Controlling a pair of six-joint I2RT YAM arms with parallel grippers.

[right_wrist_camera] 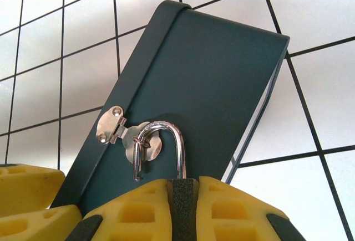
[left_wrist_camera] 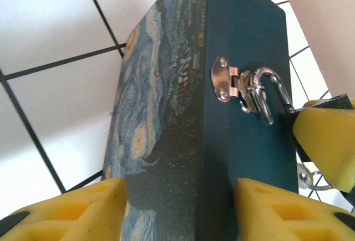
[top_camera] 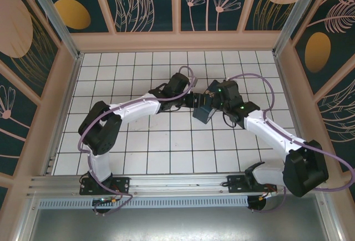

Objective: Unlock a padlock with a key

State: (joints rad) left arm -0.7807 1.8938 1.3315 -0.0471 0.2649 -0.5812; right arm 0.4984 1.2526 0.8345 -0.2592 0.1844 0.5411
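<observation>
The blue-and-yellow swirl-painted box (top_camera: 204,113) is held tilted over the white tiles between the two arms. My left gripper (left_wrist_camera: 180,208) has its yellow fingers against the box (left_wrist_camera: 244,141) on both sides, a corner of the box in the gap. The padlock (right_wrist_camera: 180,141) hangs through the box's silver hasp (right_wrist_camera: 111,124). One leg of its shackle is free of the dark body. My right gripper (right_wrist_camera: 184,188) is shut on that body. In the left wrist view a small metal ring (left_wrist_camera: 312,180) shows under the right gripper's finger (left_wrist_camera: 327,141). The key itself is hidden.
Both arms meet near the middle of the tiled floor (top_camera: 138,147), left gripper (top_camera: 187,92) and right gripper (top_camera: 215,98) close together. Wooden walls with painted panels (top_camera: 177,41) close in the back and sides. A metal rail (top_camera: 166,183) runs along the near edge.
</observation>
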